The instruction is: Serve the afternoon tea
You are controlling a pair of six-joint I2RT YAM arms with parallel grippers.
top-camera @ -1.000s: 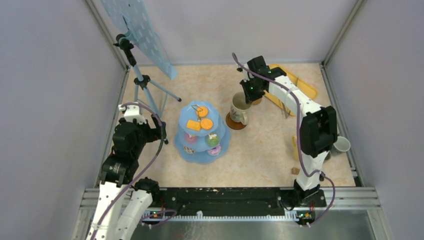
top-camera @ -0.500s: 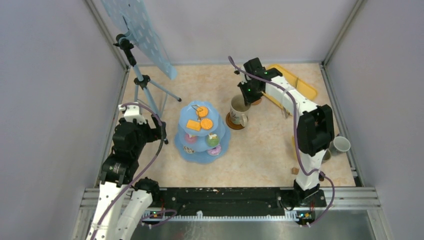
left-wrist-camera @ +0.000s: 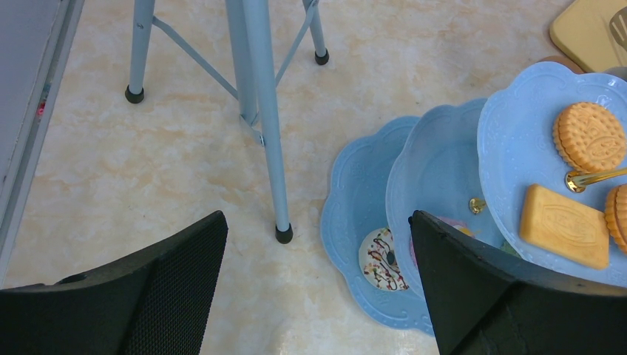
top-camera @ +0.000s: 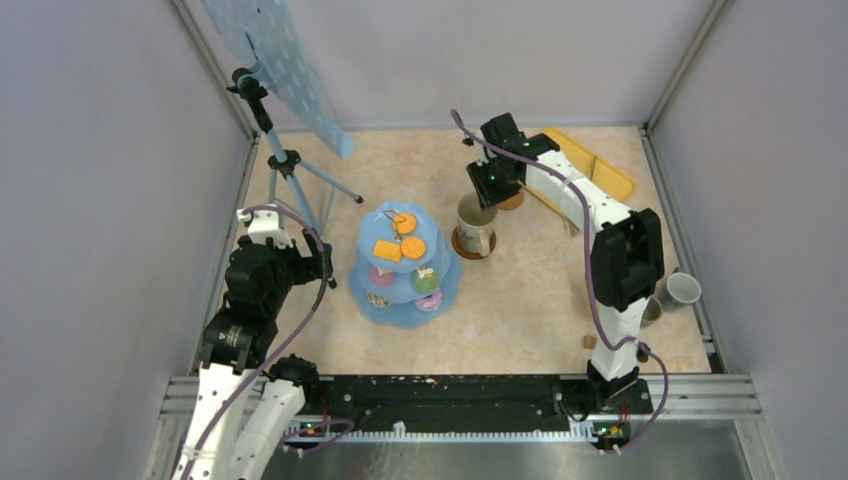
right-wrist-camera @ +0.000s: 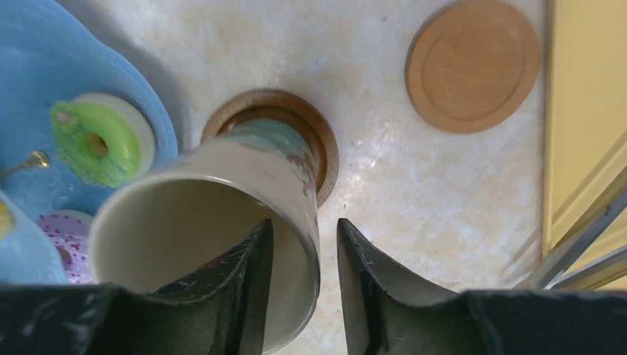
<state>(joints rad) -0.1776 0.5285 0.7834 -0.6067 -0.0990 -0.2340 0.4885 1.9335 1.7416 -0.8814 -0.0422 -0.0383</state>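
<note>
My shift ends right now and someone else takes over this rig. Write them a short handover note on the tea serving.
Left gripper: open, empty, beside the blue tiered stand.
Right gripper: jaws straddle the rim of the big beige mug, one finger inside, one outside. Whether they are clamped is unclear.
Done: biscuits and donuts are on the stand. The beige mug sits on its coaster next to it.
Left: a bare coaster lies by the yellow tray. Two small mugs wait off to the right, probably to be served next.
</note>
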